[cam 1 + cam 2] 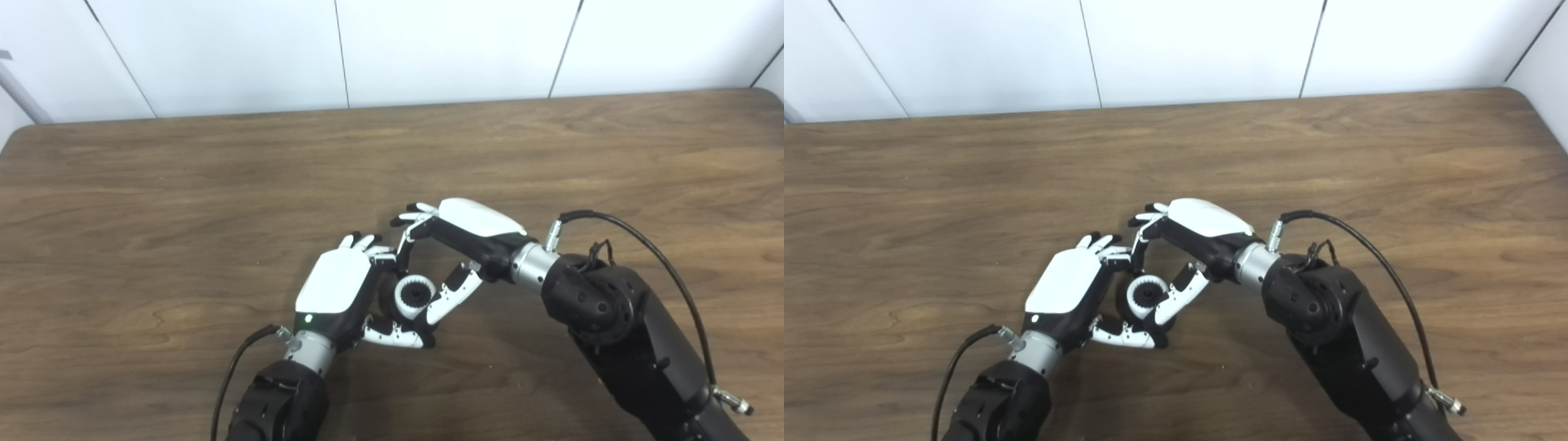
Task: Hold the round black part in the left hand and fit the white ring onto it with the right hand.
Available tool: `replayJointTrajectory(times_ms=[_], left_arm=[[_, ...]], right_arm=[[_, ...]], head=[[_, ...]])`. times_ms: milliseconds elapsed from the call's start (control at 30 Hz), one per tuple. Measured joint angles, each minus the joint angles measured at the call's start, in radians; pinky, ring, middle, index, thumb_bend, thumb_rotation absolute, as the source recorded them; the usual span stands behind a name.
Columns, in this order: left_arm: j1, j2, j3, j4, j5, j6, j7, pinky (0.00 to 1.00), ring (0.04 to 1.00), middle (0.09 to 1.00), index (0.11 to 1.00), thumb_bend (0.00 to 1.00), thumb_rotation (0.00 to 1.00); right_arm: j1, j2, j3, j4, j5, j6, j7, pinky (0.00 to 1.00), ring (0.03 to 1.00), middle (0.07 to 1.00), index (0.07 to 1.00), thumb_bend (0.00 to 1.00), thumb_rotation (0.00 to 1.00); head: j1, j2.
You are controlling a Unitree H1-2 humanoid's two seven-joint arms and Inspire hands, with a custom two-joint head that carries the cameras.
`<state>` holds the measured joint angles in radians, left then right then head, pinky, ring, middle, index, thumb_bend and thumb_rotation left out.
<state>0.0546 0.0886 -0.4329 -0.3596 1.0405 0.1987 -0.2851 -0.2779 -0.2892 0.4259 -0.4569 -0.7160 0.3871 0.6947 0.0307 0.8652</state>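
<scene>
- White ring (414, 296) at table centre-front, between the two hands, toothed inner edge and dark middle facing the camera.
- Round black part (387, 293) just behind and left of ring, mostly hidden by it and by left fingers; only a dark edge visible. Seated fully or not: cannot tell.
- Left hand (335, 289) clamped around black part, white back plate up, fingers curled over the far side, thumb (392, 335) stretched along below the ring.
- Right hand (456, 245) reaching in from the right, closed on ring: fingers (409, 236) arched over the top, thumb (450, 297) pressed against ring's lower right edge.
- Fingertips of both hands meeting above the ring, blocking the view of the joint between ring and black part.
- Black cables looping off both wrists; right one (661, 263) arcing high over the forearm.
- Wooden table (184, 202) otherwise bare around the hands; white panelled wall (429, 49) behind the far edge.
</scene>
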Motion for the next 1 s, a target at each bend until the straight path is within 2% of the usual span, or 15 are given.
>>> replayJointTrajectory(times_ms=[333,667,800,1000], left_arm=[[0.000,0.000,0.001,0.000,-0.001,0.000,0.002,1.00,0.928,0.796,0.485,0.52,0.05],[0.000,0.000,0.004,0.002,-0.002,0.000,0.004,1.00,0.934,0.800,0.485,0.52,0.05],[0.000,0.003,0.008,0.002,-0.006,0.000,0.003,1.00,0.937,0.803,0.485,0.52,0.05],[-0.003,0.005,0.013,0.010,-0.015,-0.009,0.011,1.00,0.927,0.793,0.484,0.52,0.05]], right_arm=[[-0.005,-0.002,-0.031,-0.015,0.007,0.007,0.002,0.92,0.982,0.900,0.632,0.99,0.29],[-0.017,-0.025,-0.148,-0.064,0.046,0.046,0.003,0.83,0.966,0.888,0.613,0.98,0.24],[-0.026,-0.051,-0.188,-0.064,0.064,0.064,0.004,0.82,0.956,0.883,0.603,0.98,0.25],[-0.050,-0.064,-0.218,-0.064,0.079,0.077,0.004,0.85,0.950,0.873,0.609,0.97,0.27]], head=[[0.000,-0.002],[0.003,-0.003],[0.003,-0.005],[0.003,-0.008]])
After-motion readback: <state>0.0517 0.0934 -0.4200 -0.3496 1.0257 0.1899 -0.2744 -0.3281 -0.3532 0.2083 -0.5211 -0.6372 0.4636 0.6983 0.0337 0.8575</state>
